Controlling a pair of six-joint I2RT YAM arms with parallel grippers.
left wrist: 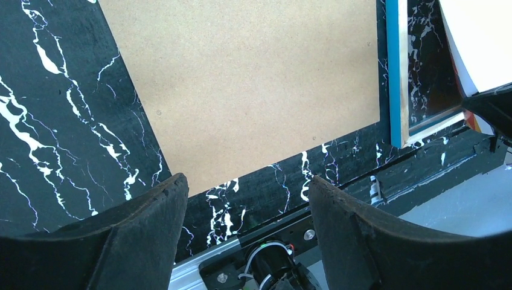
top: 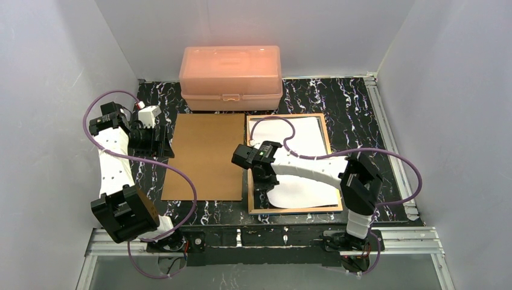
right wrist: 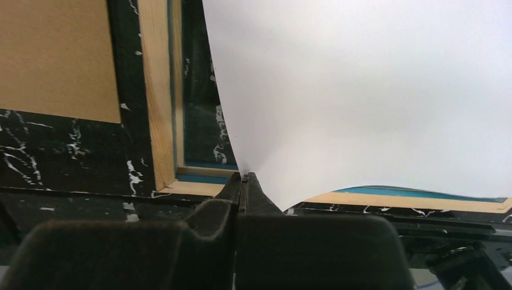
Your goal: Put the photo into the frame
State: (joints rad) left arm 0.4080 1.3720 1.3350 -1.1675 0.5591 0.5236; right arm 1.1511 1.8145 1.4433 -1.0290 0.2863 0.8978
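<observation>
Right gripper [right wrist: 243, 181] has its black fingers pressed fully together on the near-left corner of the rectangular glossy photo [right wrist: 362, 90]. The photo's white back faces up, and the sheet bows upward from the pinch. The rest of the sheet lies ahead and to the right of this gripper, inside the thin rectangular frame [right wrist: 160, 90], which lies with its tan wooden back up and a blue inner lip showing.

Just left of the fingers, a narrow strip of black marbled table [top: 350, 103] separates the frame's left rail from a flat brown fibreboard backing board [top: 205, 157].

Left gripper [left wrist: 246, 181] stands wide open and holds nothing. It hangs over bare tabletop by the board's left edge. A salmon-pink plastic box [top: 231, 75] sits well beyond both.
</observation>
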